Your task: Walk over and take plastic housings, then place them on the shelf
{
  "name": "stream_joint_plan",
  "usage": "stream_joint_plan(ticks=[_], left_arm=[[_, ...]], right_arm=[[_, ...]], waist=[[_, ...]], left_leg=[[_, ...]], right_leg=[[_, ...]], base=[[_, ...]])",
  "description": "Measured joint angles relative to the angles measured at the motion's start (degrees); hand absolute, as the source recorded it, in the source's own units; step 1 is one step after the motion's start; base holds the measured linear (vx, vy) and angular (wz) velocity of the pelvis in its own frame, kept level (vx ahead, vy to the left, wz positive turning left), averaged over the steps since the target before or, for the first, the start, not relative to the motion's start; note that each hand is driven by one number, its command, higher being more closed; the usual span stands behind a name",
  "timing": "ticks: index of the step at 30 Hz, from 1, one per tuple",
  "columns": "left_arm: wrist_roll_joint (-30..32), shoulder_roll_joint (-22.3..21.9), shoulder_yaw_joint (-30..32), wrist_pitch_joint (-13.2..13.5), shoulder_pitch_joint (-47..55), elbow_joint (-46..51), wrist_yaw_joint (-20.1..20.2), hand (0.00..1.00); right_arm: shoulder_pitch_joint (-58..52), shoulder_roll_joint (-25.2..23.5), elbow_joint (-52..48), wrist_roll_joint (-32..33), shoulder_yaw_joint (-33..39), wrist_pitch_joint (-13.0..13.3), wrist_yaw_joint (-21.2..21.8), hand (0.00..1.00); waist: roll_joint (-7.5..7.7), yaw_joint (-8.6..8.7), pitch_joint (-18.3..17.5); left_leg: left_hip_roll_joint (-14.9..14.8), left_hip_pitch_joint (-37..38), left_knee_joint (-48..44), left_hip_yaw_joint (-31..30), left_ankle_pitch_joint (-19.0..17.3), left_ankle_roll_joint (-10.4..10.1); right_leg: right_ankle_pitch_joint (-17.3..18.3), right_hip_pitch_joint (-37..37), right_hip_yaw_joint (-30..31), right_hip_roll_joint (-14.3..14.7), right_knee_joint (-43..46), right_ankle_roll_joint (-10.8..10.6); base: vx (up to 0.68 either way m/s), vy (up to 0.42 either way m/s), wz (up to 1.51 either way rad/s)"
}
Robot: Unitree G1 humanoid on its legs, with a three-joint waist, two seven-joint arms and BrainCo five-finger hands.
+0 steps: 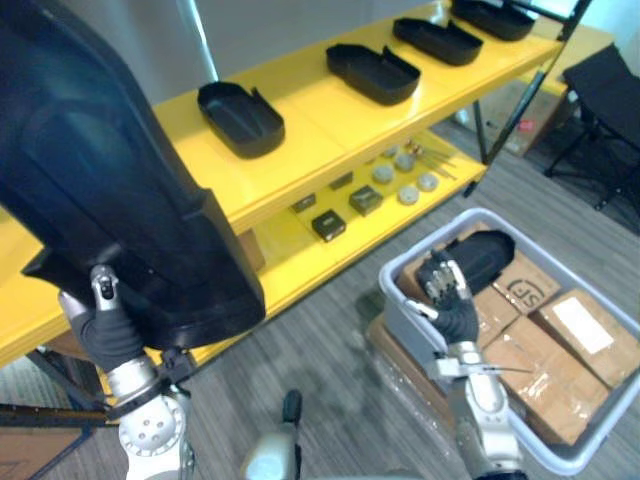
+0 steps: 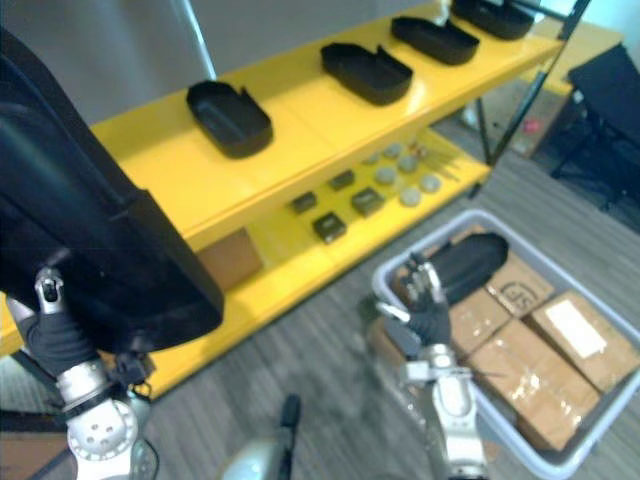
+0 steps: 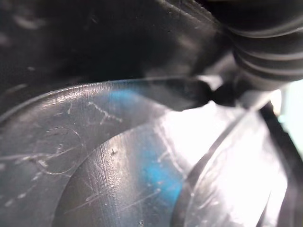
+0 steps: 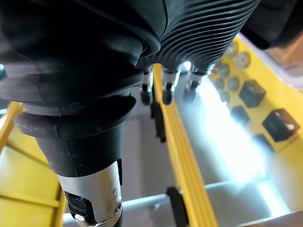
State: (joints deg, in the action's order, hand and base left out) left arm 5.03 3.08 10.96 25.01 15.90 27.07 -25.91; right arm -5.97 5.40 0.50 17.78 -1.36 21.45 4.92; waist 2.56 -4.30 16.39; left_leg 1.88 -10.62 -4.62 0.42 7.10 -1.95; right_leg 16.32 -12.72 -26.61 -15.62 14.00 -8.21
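A large black plastic housing (image 1: 110,190) is raised close in front of me at the left, and its scratched inner face (image 3: 118,161) shows in the left wrist view. My left hand (image 1: 108,335) grips it from below, thumb against its outer side. Several more black housings lie in a row on the yellow shelf's top level (image 1: 300,130), the nearest one (image 1: 240,118) at its left. Another black housing (image 1: 487,255) rests in the grey bin (image 1: 400,268). My right hand (image 1: 450,300) hovers beside that housing with relaxed fingers (image 4: 165,94) and holds nothing.
The shelf's lower level (image 1: 300,255) carries small black boxes (image 1: 328,224) and round grey discs (image 1: 408,193). Taped cardboard boxes (image 1: 580,335) fill the bin on the grey floor. A black chair (image 1: 605,80) stands at the far right, past the shelf's end.
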Motion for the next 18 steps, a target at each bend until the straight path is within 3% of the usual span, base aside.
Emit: stream_joint_plan(ticks=[2, 3, 4, 5, 6, 7, 8, 9, 12, 14, 15, 18], left_arm=[[0.0, -0.1, 0.4, 0.0, -0.1, 0.4, 0.0, 1.00], [0.3, -0.1, 0.9, 0.0, 0.0, 1.4, 0.1, 1.00], [0.5, -0.1, 1.6, 0.0, 0.0, 2.2, 0.1, 1.00], [0.6, -0.5, 2.6, 0.5, 0.0, 3.3, 0.1, 1.00], [1.1, -0.2, 3.4, 0.8, -0.7, 3.3, 0.0, 1.00], [1.8, 0.0, 4.0, 0.8, -1.3, 3.4, 0.0, 1.00], [2.4, 1.3, 4.9, 0.8, -1.3, 3.4, -0.3, 1.00], [2.8, 2.7, 5.6, 0.5, -1.3, 3.4, -0.7, 1.00], [2.5, 3.9, 6.3, -0.3, -2.5, 2.7, -1.9, 1.00], [2.2, 4.8, 6.2, -1.1, -4.4, 1.3, -2.5, 1.00], [2.1, 5.7, 6.0, -1.8, -6.2, 0.0, -2.7, 1.00], [1.8, 5.9, 4.6, -3.0, -8.0, -3.2, -3.2, 1.00]], right_arm=[[0.0, -1.2, 0.0, 0.0, 0.5, 0.5, 0.0, 0.00], [0.0, -2.0, -0.1, 0.0, 1.0, 1.0, 0.0, 0.00], [0.0, -2.2, -0.2, 0.0, 1.2, 1.4, 0.0, 0.00], [-0.6, -1.0, -0.6, 0.0, 1.4, 2.3, -0.1, 0.00], [-1.4, -1.0, -0.7, 0.0, 1.4, 2.9, -0.1, 0.00], [-1.4, -1.0, -0.7, 0.0, 1.3, 3.1, -0.1, 0.00], [-0.9, -1.5, -0.7, -0.1, 1.3, 3.6, 0.0, 0.00], [-0.1, -2.2, -0.7, -0.1, 0.8, 4.4, 0.3, 0.00], [3.0, -2.2, -1.9, 0.3, 0.8, 5.2, 1.4, 0.00], [4.0, -1.8, -3.4, 1.9, 0.8, 5.2, 2.3, 0.00], [4.4, -1.3, -4.8, 2.3, 0.8, 5.2, 2.7, 0.00], [4.5, -0.8, -6.8, 3.1, 0.7, 5.1, 4.0, 0.00]], waist=[[0.72, 0.13, 0.3], [1.90, -0.03, 0.7], [1.86, -0.09, 0.7], [0.35, 0.22, 0.1], [0.01, 0.79, -0.2], [-0.13, 0.82, -0.4], [0.12, 0.52, -0.6], [0.32, 0.43, -0.8], [-0.43, 0.44, -1.0], [-0.90, 0.51, -2.5], [-1.55, 0.85, -2.8], [-1.24, 2.25, -4.0]], left_leg=[[0.3, -1.0, -2.8, 2.1, -1.4, 1.1], [0.3, -3.3, -10.3, 5.2, -5.2, 4.0], [0.5, -3.9, -14.4, 6.8, -7.7, 4.4], [0.2, -4.1, -17.9, 7.4, -13.2, 3.9], [0.9, -4.2, -18.7, 6.1, -14.3, 4.2], [0.9, -4.0, -18.1, 5.6, -14.4, 4.4], [1.0, -2.1, -15.6, 4.5, -14.4, 4.6], [1.2, -0.4, -13.4, 3.0, -14.1, 5.2], [1.3, 4.6, -9.6, -0.2, -13.1, 5.3], [1.3, 6.2, -8.3, -2.5, -13.1, 5.2], [1.8, 7.1, -7.7, -4.9, -13.2, 4.9], [3.1, 8.9, -7.4, -11.3, -14.0, 3.8]], right_leg=[[1.6, -0.5, -1.6, -1.5, 0.1, 1.1], [2.2, -1.2, -2.2, -2.4, 0.3, 2.3], [2.4, -2.0, -2.7, -2.8, 0.3, 2.7], [1.1, -1.7, -2.4, -2.4, 5.9, 4.1], [-1.4, 2.3, 0.0, -4.2, 15.6, 7.6], [-3.8, 4.6, 1.4, -4.8, 19.5, 9.5], [-10.0, 8.5, 5.1, -5.3, 25.7, 9.6], [-8.8, 10.9, 7.6, -4.5, 30.0, 7.5], [-2.7, 13.7, 8.1, -0.9, 26.6, 5.6], [-1.6, 15.6, 10.2, 2.1, 19.1, 5.2], [-1.7, 16.6, 13.9, 4.0, 14.2, 5.0], [-2.7, 18.9, 23.7, 7.1, 9.7, 3.7]], base=[[-0.05, 0.075, 0.25], [-0.01, 0.079, 0.15], [0.10, 0.121, 0.25], [0.16, 0.153, 0.53], [0.18, 0.196, 0.66], [0.15, 0.183, 0.65], [0.20, 0.157, 0.39], [0.24, 0.135, 0.36], [0.27, 0.103, 0.48], [0.28, 0.042, 0.74], [0.28, -0.003, 0.96], [0.27, -0.125, 1.25]])
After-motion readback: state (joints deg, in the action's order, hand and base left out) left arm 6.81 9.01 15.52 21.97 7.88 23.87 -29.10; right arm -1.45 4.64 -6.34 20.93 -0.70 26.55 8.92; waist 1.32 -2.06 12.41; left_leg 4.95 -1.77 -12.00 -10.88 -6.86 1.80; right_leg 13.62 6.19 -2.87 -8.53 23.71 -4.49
